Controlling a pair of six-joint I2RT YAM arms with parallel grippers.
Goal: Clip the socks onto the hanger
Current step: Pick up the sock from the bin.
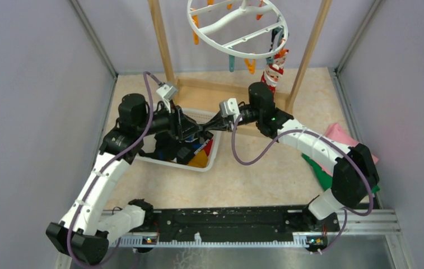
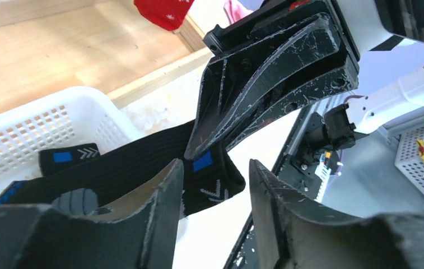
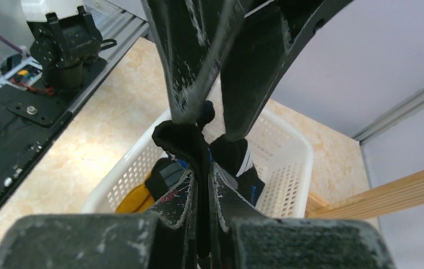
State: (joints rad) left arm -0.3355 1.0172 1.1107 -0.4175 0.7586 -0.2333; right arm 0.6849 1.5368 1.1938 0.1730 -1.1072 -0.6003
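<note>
Both grippers meet above one white basket [image 1: 212, 159]. The right gripper [image 3: 201, 179] is clenched on one black sock [image 3: 184, 143]. The left gripper [image 2: 215, 168] is unclenched, fingers apart beside it. One red sock [image 1: 274, 70] hangs from the hanger [image 1: 237, 28].

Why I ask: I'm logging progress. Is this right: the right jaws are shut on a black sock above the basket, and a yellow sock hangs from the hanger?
The hanging sock on the hanger is red and white, not yellow, as the top external view shows. The rest stands: the right gripper has its jaws shut on a black sock above the basket.
</note>
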